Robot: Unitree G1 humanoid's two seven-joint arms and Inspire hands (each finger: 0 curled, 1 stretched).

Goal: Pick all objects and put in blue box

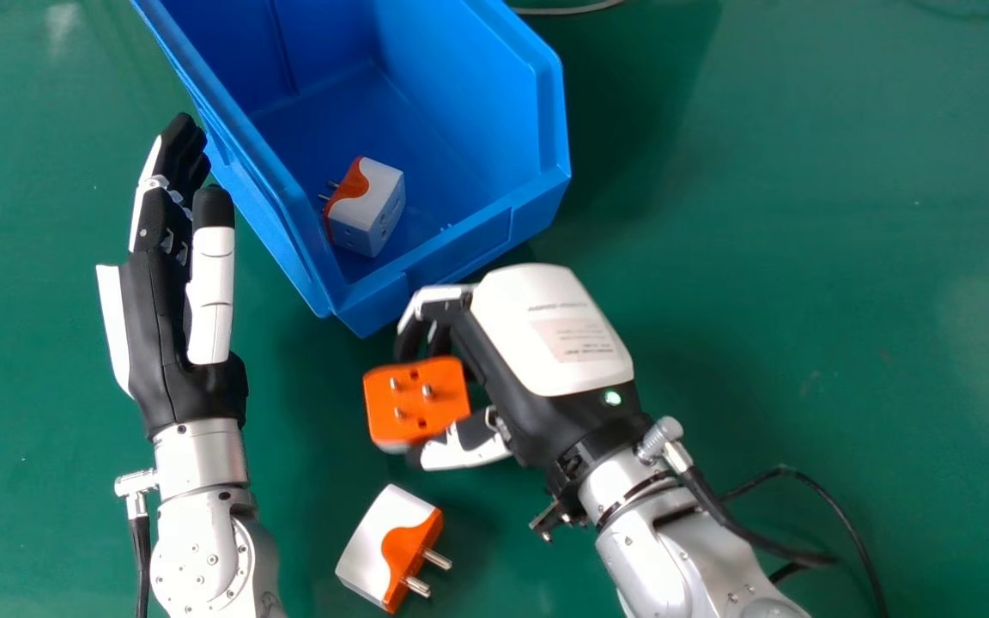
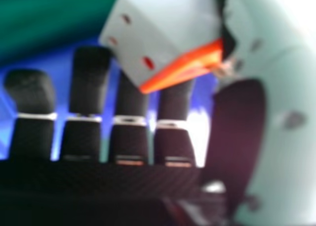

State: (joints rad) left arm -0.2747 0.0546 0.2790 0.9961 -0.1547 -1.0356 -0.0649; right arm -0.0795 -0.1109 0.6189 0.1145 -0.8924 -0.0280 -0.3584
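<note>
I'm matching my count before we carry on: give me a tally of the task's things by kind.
Orange-and-white plug adapters: 3 (one inside the blue box, one held in the right hand, one on the green table)
Box: 1
Total: 4

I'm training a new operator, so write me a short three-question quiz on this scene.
1. True or false: one adapter lies inside the blue box.

2. Which is gripping another adapter?
A) The left hand
B) The right hand
C) Both hands together

3. Fill in the blank: the third adapter, lying on the green table, has metal ____ sticking out of its orange side.

Key: 1. True; 2. B; 3. pins
</note>
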